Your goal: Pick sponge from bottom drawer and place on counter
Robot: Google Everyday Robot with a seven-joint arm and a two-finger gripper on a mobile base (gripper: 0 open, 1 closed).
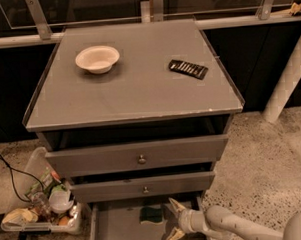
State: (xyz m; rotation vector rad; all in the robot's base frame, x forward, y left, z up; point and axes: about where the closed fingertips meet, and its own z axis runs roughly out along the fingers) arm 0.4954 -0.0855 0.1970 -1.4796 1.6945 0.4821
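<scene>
The sponge (151, 214) lies dark green face up on the floor of the open bottom drawer (115, 231), near its back, just under the middle drawer's front. My gripper (174, 221) is over the drawer's right part, just right of the sponge, open, with pale fingertips (174, 206) spread one above the other. It holds nothing. The arm comes in from the lower right. The counter (134, 87) is the grey cabinet top above.
A white bowl (97, 59) and a flat black ridged object (188, 69) sit on the counter. Two upper drawers with knobs (141, 159) stand slightly pulled out. A tray of clutter (42, 211) with a cable lies on the floor at left. A white post (288, 81) stands at right.
</scene>
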